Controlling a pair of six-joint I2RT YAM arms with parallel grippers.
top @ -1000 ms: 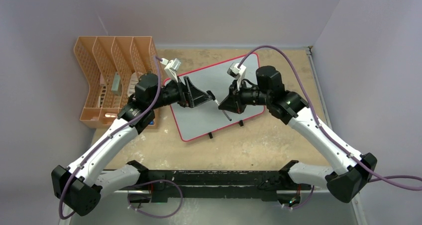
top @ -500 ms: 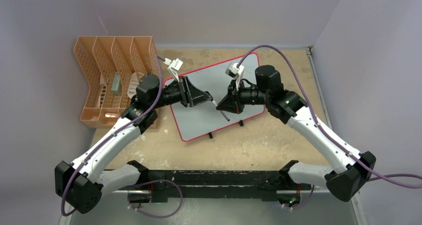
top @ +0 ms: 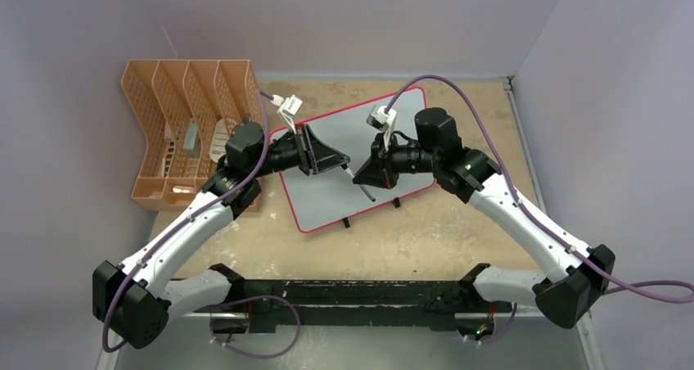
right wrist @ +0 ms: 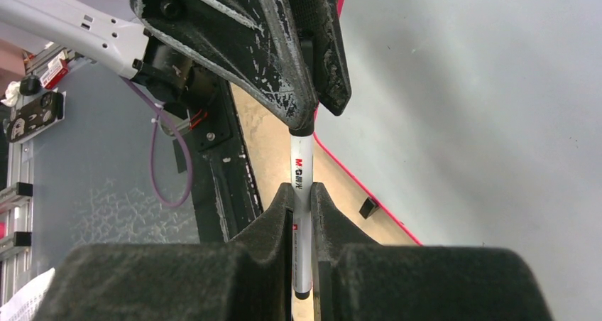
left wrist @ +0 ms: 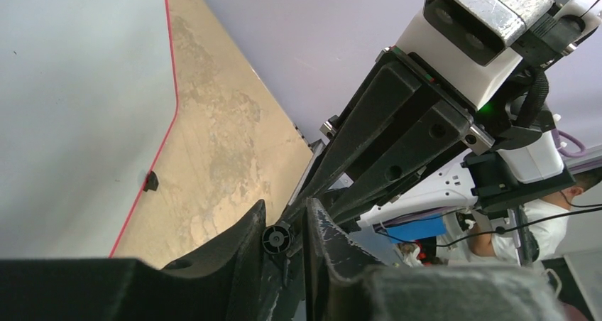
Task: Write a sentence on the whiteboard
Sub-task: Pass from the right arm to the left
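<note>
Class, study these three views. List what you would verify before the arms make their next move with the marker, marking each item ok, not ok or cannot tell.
1. Right claw shut on the marker barrel: ok.
2. Left claw closed around the marker's far end: ok, a finger sits on each side of it.
3. Marker tip uncovered for writing: cannot tell; that end is hidden between the left claw's fingers.
4. Whiteboard lying on the table below both claws: ok.
5. Whiteboard surface clean to write on: ok where visible; the arms hide part of it.
</note>
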